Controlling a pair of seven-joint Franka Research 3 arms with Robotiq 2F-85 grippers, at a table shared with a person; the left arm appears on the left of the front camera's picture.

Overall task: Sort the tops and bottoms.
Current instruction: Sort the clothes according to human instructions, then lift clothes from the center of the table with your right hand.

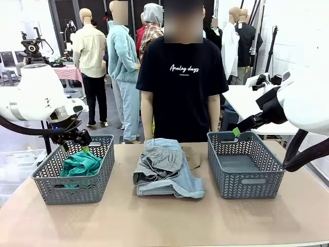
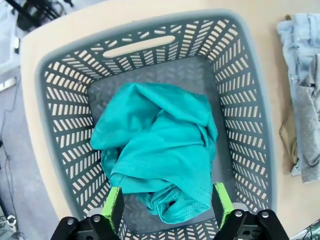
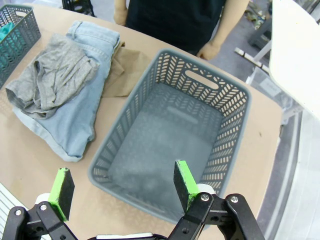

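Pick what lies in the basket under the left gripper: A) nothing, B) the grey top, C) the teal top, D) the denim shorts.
C: the teal top lies crumpled in the basket below the open left gripper, while the grey top rests on the denim shorts mid-table.

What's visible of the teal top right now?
The teal top is soft, knit-looking cloth, crumpled in a loose heap with a stitched hem showing along one edge. It lies alone on the floor of the grey lattice basket at the robot's left. The left gripper hangs open over it, not gripping it.
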